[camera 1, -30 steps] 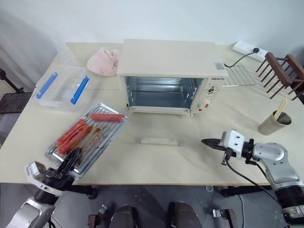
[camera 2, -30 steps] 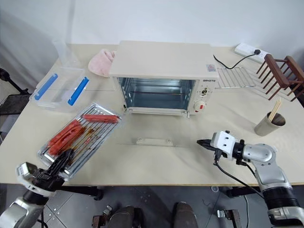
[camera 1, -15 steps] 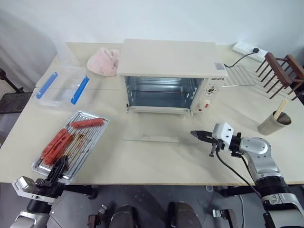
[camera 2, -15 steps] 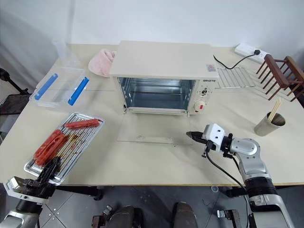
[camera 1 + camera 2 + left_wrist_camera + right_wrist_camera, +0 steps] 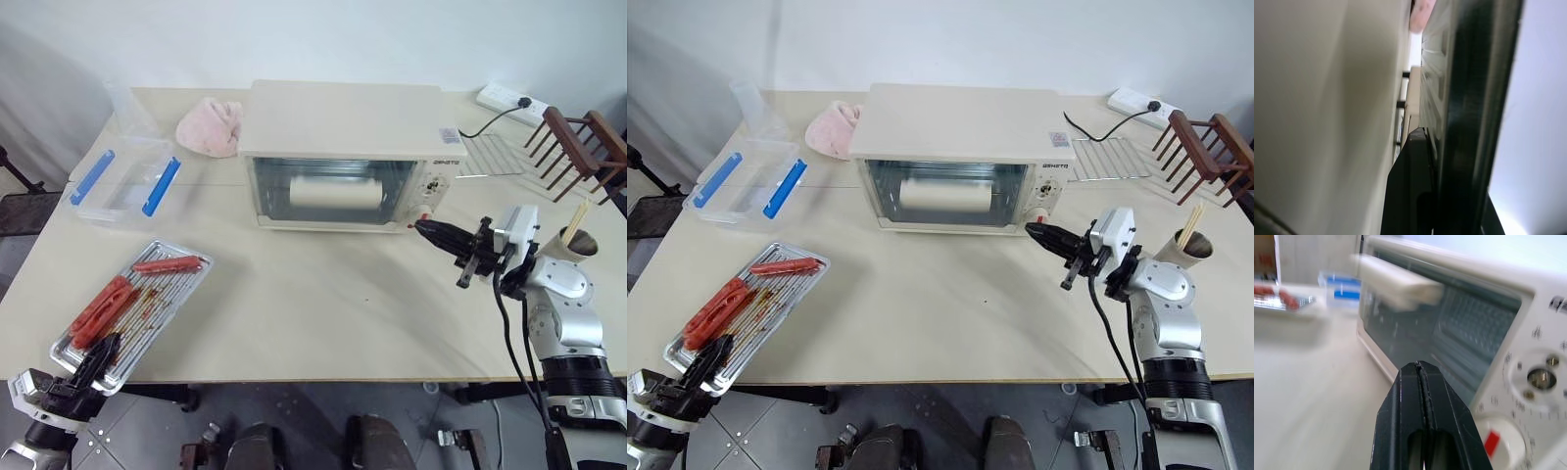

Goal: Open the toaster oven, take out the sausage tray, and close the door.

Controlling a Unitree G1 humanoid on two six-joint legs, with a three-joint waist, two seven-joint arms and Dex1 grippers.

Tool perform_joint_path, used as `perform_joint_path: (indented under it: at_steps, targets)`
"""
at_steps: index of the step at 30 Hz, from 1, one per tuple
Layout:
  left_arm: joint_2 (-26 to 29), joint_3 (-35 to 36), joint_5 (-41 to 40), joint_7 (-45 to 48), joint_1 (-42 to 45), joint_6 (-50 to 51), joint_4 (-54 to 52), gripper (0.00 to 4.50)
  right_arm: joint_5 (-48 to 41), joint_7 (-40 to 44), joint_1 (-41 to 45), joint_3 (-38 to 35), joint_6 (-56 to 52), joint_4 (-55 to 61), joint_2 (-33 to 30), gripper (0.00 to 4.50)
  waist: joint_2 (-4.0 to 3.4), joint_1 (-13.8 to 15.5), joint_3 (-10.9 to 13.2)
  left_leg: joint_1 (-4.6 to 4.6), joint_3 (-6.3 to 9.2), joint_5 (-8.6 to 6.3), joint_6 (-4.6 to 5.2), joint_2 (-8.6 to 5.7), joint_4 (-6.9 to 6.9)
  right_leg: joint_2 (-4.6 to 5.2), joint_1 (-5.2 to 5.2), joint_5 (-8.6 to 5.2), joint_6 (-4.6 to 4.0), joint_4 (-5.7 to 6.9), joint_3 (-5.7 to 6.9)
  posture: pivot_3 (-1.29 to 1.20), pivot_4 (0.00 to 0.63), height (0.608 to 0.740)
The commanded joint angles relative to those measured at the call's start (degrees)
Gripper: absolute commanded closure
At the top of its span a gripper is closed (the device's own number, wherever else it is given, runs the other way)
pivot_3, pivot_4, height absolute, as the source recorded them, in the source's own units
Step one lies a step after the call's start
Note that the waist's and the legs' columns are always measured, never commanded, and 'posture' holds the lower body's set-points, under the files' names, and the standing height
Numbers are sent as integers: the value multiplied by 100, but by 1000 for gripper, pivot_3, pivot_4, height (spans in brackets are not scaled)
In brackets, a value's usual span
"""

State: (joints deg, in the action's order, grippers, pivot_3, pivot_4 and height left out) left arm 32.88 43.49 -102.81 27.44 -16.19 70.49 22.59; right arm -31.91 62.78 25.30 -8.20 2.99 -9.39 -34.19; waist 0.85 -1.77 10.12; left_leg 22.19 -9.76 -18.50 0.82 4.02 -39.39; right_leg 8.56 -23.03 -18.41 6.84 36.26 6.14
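The cream toaster oven (image 5: 348,117) stands mid-table, and its glass door (image 5: 277,193) is upright and closed, with the bar handle (image 5: 333,191) across it. My right gripper (image 5: 423,227) is shut and empty. Its tip hovers at the oven's lower right front corner, just below the red knob (image 5: 1493,440). The sausage tray (image 5: 147,294), shiny metal with several red sausages (image 5: 98,304), is held slantwise above the table's front left corner. My left gripper (image 5: 96,352) is shut on the tray's near edge.
A clear plastic box with blue clips (image 5: 122,181) and a pink cloth (image 5: 211,127) sit at the back left. To the right are a wire rack (image 5: 490,157), a wooden rack (image 5: 583,142), a metal cup with chopsticks (image 5: 568,245) and a power strip (image 5: 509,98).
The door swung up from lying flat to closed as my right gripper rose toward the oven front. My left gripper pulled the tray left and toward the table's front edge.
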Motion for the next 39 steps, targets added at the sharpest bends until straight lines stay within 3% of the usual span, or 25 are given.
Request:
perform_joint_path:
  at_steps: [1,3,6,10,18,23,29,33,39]
  targets:
    - [296,-137,496,685,107,224,112,4500,-371,5,-30,-217,-548,584,-190,4471,0,8,0,2,-3,0,0,-1,7,0,-7,0,0,0,-1,0,150,740]
    - [417,-288,785,937,263,300,116,4500,-479,66,-214,-246,-835,884,-305,4471,0,28,0,6,-5,0,0,-4,16,3,-18,0,0,1,-2,0,150,740]
    - [546,-591,1144,1102,605,435,-183,4500,-549,244,-786,-342,-1073,1418,-569,3868,-2,132,0,19,-1,1,0,-13,26,7,-38,0,0,14,-3,0,150,740]
    - [570,-720,1322,1106,864,518,-611,4500,-478,254,-1379,-521,-1021,1759,-657,2544,-1,307,0,23,5,3,4,-25,27,15,-34,0,0,5,-5,0,150,740]
    - [404,-654,491,551,896,630,-1692,4500,-352,296,-2398,-787,-820,2236,-625,9,0,484,0,37,30,1,-9,-38,27,35,-23,13,7,-16,7,0,150,740]
    - [338,-866,-848,-547,583,19,-2793,4500,-277,308,-2753,-825,-675,2341,-584,9,1,428,-7,73,69,8,-5,-57,25,87,-21,22,6,-31,4,0,150,740]
    - [95,-1051,-1019,-1010,460,-586,-3659,4500,-286,298,-2959,-850,-602,2438,-608,9,-6,142,-6,48,28,19,28,-50,33,32,-7,24,10,-33,29,0,150,740]
    - [313,-1935,-1019,-1579,1320,-629,-3709,4500,-388,301,-3161,-1044,-656,2616,-695,9,-7,177,-2,-1,23,16,21,-37,33,-2,39,21,6,-60,25,0,150,740]
    - [766,-2994,-1019,-1825,2705,-94,-2793,4500,-493,398,-3698,-1498,-685,2957,-842,9,-9,249,-2,-2,32,16,19,-35,33,-2,45,21,5,-56,13,0,150,740]
